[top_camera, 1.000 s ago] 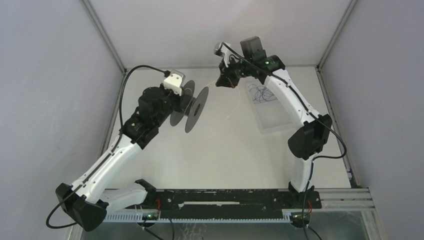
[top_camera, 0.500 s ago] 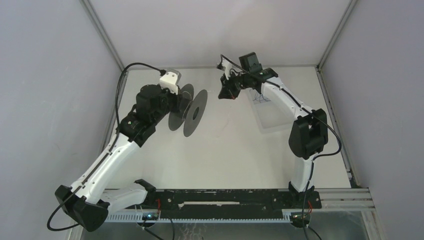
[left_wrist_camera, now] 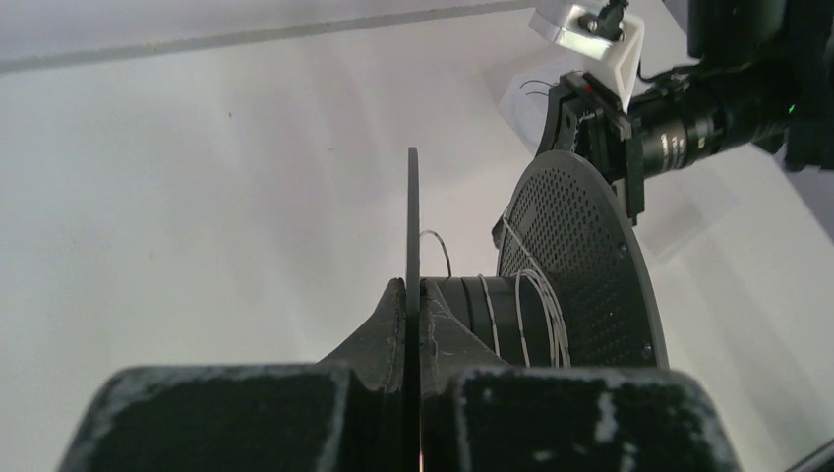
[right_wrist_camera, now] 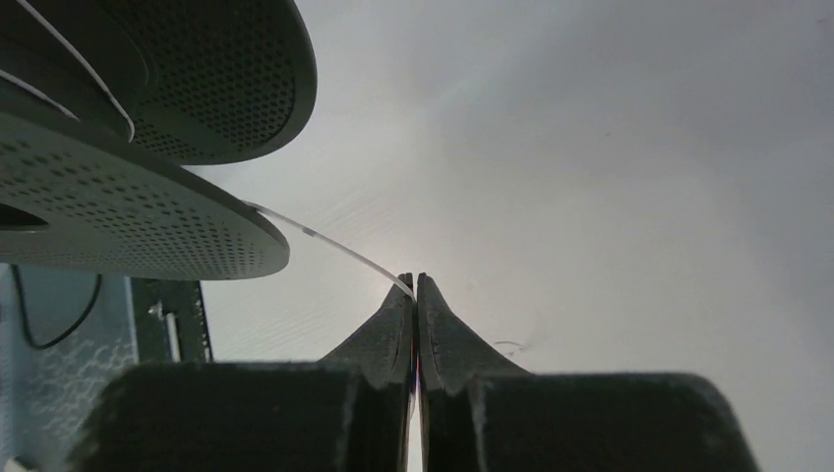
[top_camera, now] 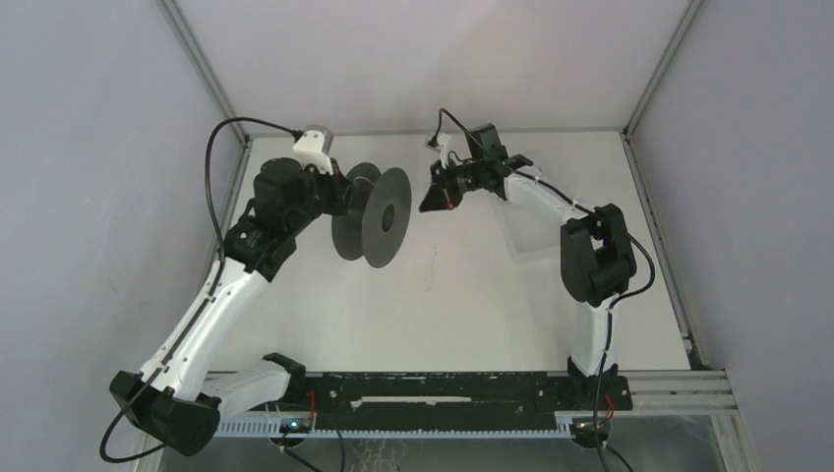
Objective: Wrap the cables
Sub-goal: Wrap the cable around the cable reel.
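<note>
**Finding 1, change.** Over the last second the right hand [top_camera: 439,187] has come down and in from the far side of the surface [top_camera: 452,295]. It now sits just beside the outer flange of the spool [top_camera: 379,211]. Its arm still reaches over the tray [top_camera: 531,241]. The left arm has turned the spool, so the flange faces the top camera more squarely than before.

**Finding 2, hands.** The left hand [left_wrist_camera: 413,290] is pressed together on the thin near flange, carrying the spool clear of the surface. The right hand's fingers are pressed together on the cable [right_wrist_camera: 334,246], pinching it at their very tips.

**Finding 3, cable.**
- From the pinch it runs in a straight, fairly taut line to the rim of the nearer flange and passes into the gap between the flanges.
- The left wrist view shows only a few pale turns on the hub [left_wrist_camera: 511,315], bunched toward the far flange.
- One small loop stands proud near the gripped flange.
- In the top view the cable is too thin to make out.

**Assessment.**
- The combined move reads as part of one winding pass, with the short span of line being laid onto the hub.
- Wrapping is judged to be at an early stage.
- The line bears on the flange rim and could snag there.
- The proud loop suggests uneven tension.
</note>
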`<state>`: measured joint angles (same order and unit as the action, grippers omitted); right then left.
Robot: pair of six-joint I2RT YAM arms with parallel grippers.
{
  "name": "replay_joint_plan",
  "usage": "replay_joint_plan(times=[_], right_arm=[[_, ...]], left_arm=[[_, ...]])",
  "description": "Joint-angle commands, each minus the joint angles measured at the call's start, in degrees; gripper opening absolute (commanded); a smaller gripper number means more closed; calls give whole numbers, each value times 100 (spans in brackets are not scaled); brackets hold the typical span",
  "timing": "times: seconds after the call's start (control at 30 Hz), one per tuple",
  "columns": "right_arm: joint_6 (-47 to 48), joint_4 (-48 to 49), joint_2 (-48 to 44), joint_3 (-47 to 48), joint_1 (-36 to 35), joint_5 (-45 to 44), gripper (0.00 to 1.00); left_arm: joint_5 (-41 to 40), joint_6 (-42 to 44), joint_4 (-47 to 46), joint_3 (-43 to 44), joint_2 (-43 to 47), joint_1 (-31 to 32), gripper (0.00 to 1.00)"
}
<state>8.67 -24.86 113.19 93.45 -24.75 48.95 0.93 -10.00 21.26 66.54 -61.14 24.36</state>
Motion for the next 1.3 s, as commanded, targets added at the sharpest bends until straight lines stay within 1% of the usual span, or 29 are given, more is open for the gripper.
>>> replay_joint_plan(times=[0.0, 0.1, 0.17, 0.4, 0.57, 0.67, 0.8, 0.9, 1.0, 1.07, 1.2, 1.27], right_arm=[[-1024, 974, 92, -706, 120, 234, 6], [-1857, 1838, 32, -1321, 67, 411, 7], [-2119, 2176, 15, -1585, -40, 425, 7], [-2600, 2812, -70, -2073, -574, 343, 9], [-2837, 3168, -167, -2403, -813, 435, 10], [-2817, 3199, -275, -2493, -942, 547, 11], [-2523, 2969, -455, -2512, -1199, 660, 11], [-2095, 2654, -650, -2510, -1472, 651, 10], [-1744, 2302, -890, -2432, -1734, 618, 5], [-1469, 1834, -1051, -2318, -1914, 605, 2], [-928, 918, -1250, -1638, -2296, 686, 0], [-682, 233, -1190, -974, -2469, 673, 0]], left_arm=[[-21, -909, -406, 579, 159, -212, 0], [-273, -1142, -323, 716, 89, -250, 0], [-411, -1290, -271, 822, 33, -303, 0], [-688, -1948, -48, 1010, -115, -607, 0], [-866, -2195, 110, 1134, -141, -932, 0], [-1091, -2210, 212, 1265, -194, -1045, 0], [-1461, -2131, 255, 1375, -272, -1084, 0], [-1751, -2075, 224, 1393, -337, -1094, 0], [-2011, -1999, 157, 1376, -401, -1094, 0], [-2144, -1895, 63, 1334, -420, -1096, 0], [-2397, -1723, -115, 1205, -440, -1084, 0], [-2513, -1659, -195, 1137, -447, -1076, 0]])
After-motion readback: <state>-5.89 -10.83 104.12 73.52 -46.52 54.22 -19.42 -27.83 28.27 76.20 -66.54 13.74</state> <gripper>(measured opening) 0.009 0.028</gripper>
